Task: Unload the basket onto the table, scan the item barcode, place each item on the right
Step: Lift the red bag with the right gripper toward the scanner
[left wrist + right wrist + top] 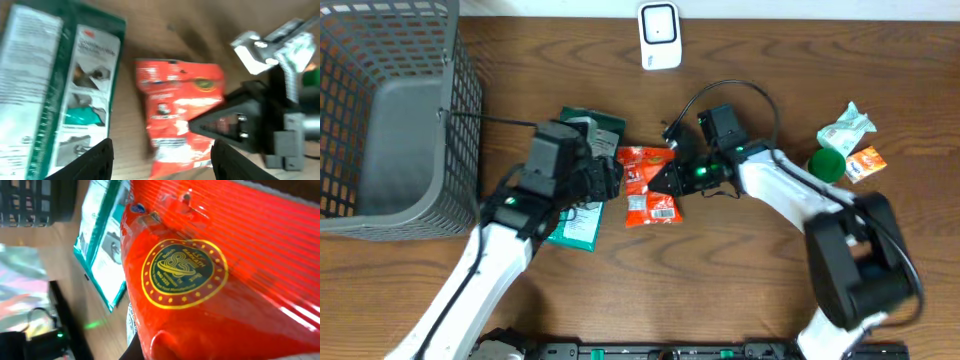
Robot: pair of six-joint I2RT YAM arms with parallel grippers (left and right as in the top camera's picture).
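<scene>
Red snack packet (650,185); green, white-panelled packet (65,85)

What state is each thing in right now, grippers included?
left gripper: open, holding nothing.
right gripper: shut on the red snack bag's edge.
red snack bag: pinched by the right gripper, beside the green package.
green package: lying flat, not gripped.
basket: upright, top open.
scanner: at the far edge, well apart from the bag.
</scene>
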